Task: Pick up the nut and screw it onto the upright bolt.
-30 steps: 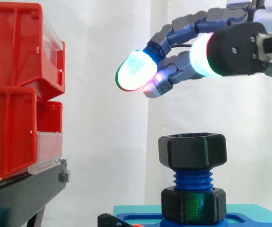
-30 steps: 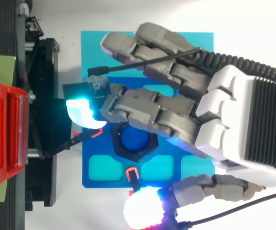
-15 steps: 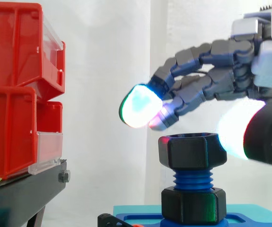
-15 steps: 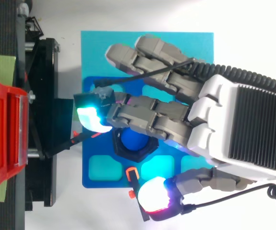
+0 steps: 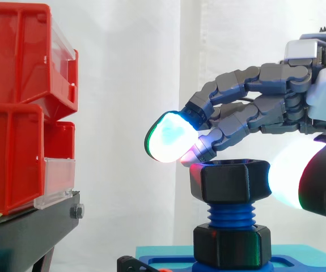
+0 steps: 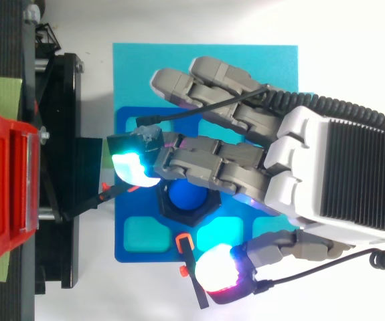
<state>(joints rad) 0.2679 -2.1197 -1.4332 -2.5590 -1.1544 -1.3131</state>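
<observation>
Black hex nut, level atop upright blue bolt, threads bare below (tip seen thru bore)

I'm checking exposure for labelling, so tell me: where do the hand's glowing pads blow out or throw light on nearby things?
Side view: the pad right of the nut washes out to white, and a magenta glow tints the nut's upper left rim. Top view: the hand's lower pad is blown white, brightening the tray pocket beside it.

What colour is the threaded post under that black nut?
Blue. The bolt shows best in the side view, its thread bare below the black nut.
</observation>
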